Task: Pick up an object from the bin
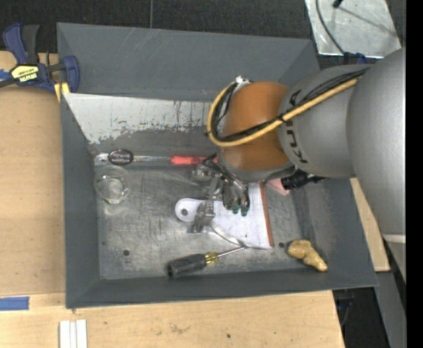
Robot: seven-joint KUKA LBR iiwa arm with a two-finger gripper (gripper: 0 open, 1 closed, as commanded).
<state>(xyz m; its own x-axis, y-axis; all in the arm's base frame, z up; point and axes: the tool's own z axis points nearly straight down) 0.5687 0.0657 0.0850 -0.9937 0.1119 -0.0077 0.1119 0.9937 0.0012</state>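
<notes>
— White disc (185, 209), flat and round, near the middle of the bin (81, 230): is that what the end effector (206, 216) is at?
— It sits low, just beside the disc's right edge, at the left edge of a white sheet with a red border (246, 225). Whether it touches the disc, I cannot tell.
— Released or clenched?
— Cannot tell; the orange cover (251, 133) and the wrist hide too much.
— Any writing?
— Dark letters "KU" on the grey arm (342, 122), the rest hidden.
— What lies around?
— A black-handled screwdriver (197, 262) near the front wall, a yellowish lump (307, 254) in the front right corner, a clear glass (112, 188) at the left, and a red-handled spoon (150, 159) along the back.
</notes>
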